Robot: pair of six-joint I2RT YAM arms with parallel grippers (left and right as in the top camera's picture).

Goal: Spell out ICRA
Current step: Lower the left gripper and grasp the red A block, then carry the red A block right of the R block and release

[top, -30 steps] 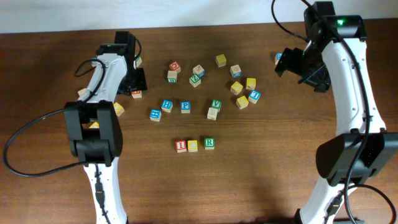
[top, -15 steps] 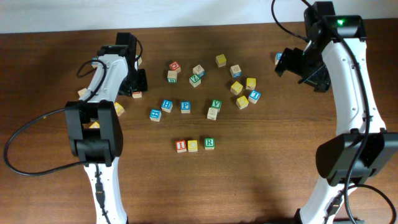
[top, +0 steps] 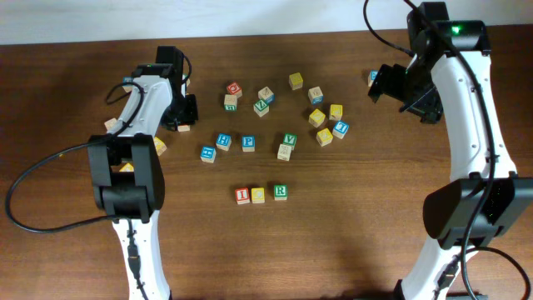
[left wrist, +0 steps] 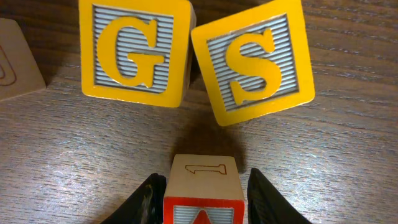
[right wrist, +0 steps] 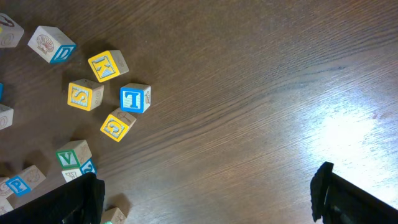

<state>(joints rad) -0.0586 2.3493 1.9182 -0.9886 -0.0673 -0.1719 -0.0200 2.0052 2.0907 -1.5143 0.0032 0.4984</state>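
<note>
Row (top: pixel 259 194) of three blocks sits mid-table, waiting for its last letter. Your left gripper (top: pixel 181 117) is well apart from it, up left. Its wrist view shows jaws clamped on a red block (left wrist: pixel 202 190) (likely the A). The G block (left wrist: pixel 134 50) and S block (left wrist: pixel 254 59) crowd just ahead, so lift straight. Your right gripper (right wrist: pixel 208 196) hangs spread wide, holding nothing.

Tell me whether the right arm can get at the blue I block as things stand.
Probably yes. The right pincer is open and empty, and bare table lies between it and the blue I block. Only yellow blocks sit close, on its far side.
</note>
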